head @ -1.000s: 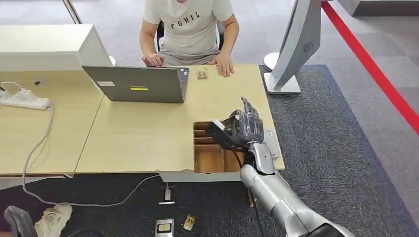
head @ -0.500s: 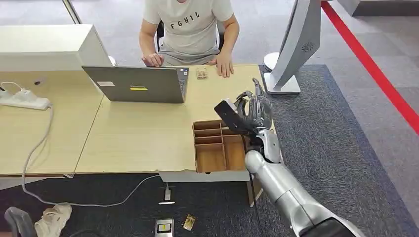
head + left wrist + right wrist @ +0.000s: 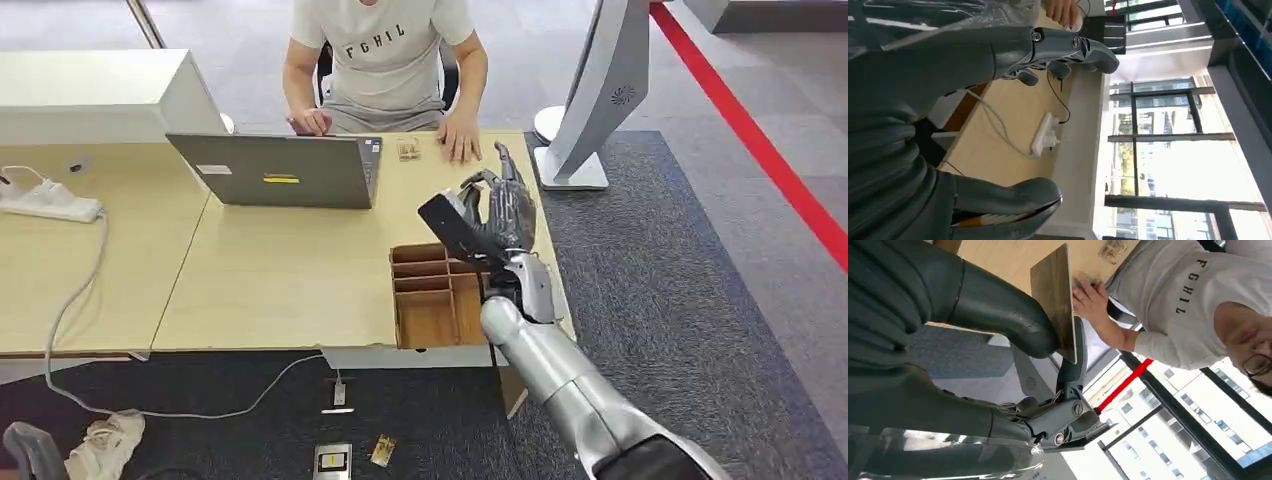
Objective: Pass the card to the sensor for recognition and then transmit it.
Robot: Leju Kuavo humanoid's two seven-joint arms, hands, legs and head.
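Observation:
My right hand (image 3: 503,218) is raised above the far edge of the wooden divided box (image 3: 428,310), over the desk. It pinches a dark flat card (image 3: 453,228) that sticks out to its left. In the right wrist view the thumb presses the brown card (image 3: 1054,299) against a finger of my right hand (image 3: 993,315). A small clear item with brown parts lies on the desk near the person's hand (image 3: 460,138) and also appears beyond the card (image 3: 1113,247). My left hand (image 3: 948,75) hangs with fingers apart and nothing in it.
A person in a white T-shirt (image 3: 385,55) sits across the desk behind an open laptop (image 3: 280,172). A white kiosk stand (image 3: 598,95) rises at the desk's right. A power strip (image 3: 48,202) and its cable lie at the left. Small items lie on the carpet (image 3: 333,460).
My right hand has lifted the card from over the box and carried it farther across the desk toward the person, then a little left.

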